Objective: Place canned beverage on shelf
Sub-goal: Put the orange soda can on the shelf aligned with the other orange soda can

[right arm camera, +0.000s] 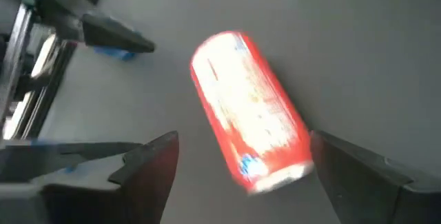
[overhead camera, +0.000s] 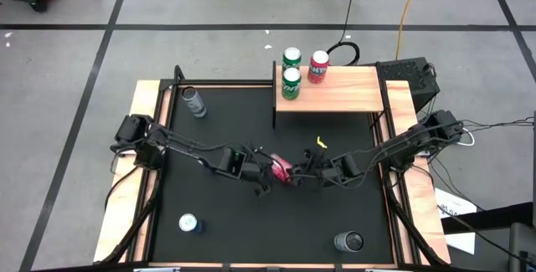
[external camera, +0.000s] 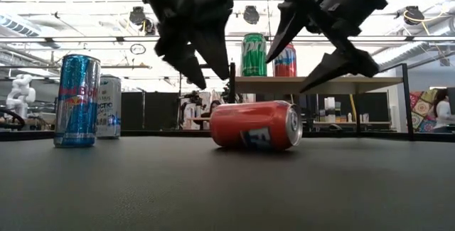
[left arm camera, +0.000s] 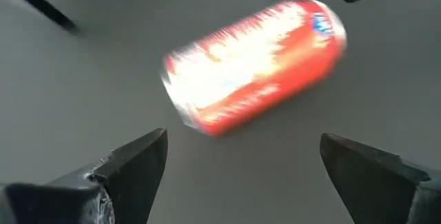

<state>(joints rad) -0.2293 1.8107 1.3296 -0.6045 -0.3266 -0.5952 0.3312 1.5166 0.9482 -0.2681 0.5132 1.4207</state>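
On the black mat (overhead camera: 218,197) a red can (overhead camera: 282,168) lies on its side btwn left gripper (overhead camera: 261,174) & right gripper (overhead camera: 305,171), both wide, holding nothing; pickup step, next probably one closes on it for the shelf (overhead camera: 352,98).

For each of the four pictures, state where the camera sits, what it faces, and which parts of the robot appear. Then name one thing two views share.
High: above the table, looking straight down; both arms, left gripper, right gripper, shelf.
Low: at tabletop height, looking level; both grippers hang open above the red can.
Left wrist: looks past its own open fingers at the lying can.
Right wrist: likewise, past its own fingers.
Shared: all four show the red can.
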